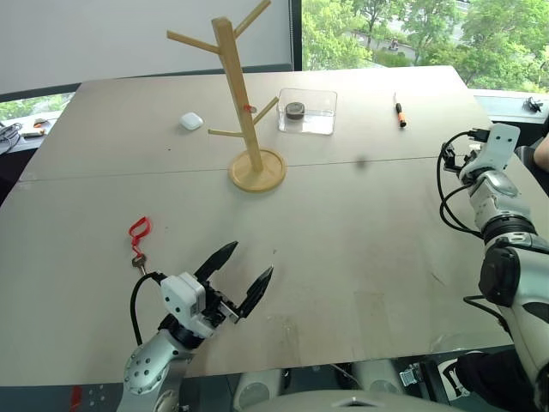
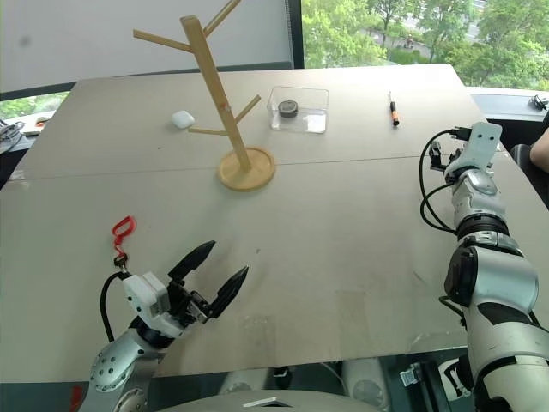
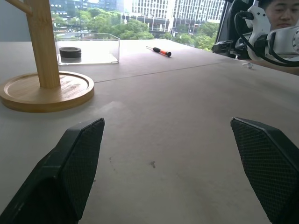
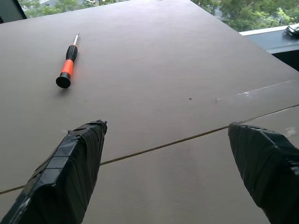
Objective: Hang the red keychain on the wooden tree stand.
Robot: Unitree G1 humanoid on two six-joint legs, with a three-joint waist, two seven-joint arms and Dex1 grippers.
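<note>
The red keychain (image 1: pixel 138 233) lies flat on the table near its front left, red loop away from me and dark key toward me. My left gripper (image 1: pixel 251 257) hovers just right of it, open and empty, fingers pointing toward the table's middle. The wooden tree stand (image 1: pixel 244 103) rises upright at the back centre on its round base (image 3: pixel 44 91), with a small red mark on the post. My right gripper (image 4: pixel 166 126) is far off at the table's right edge, open with nothing between its fingers.
A clear plastic box (image 1: pixel 307 111) holding a dark round object stands right of the stand. A small white case (image 1: pixel 190 121) lies to its left. An orange-and-black screwdriver (image 4: pixel 67 69) lies at the back right. A person (image 3: pixel 280 11) sits beyond the right edge.
</note>
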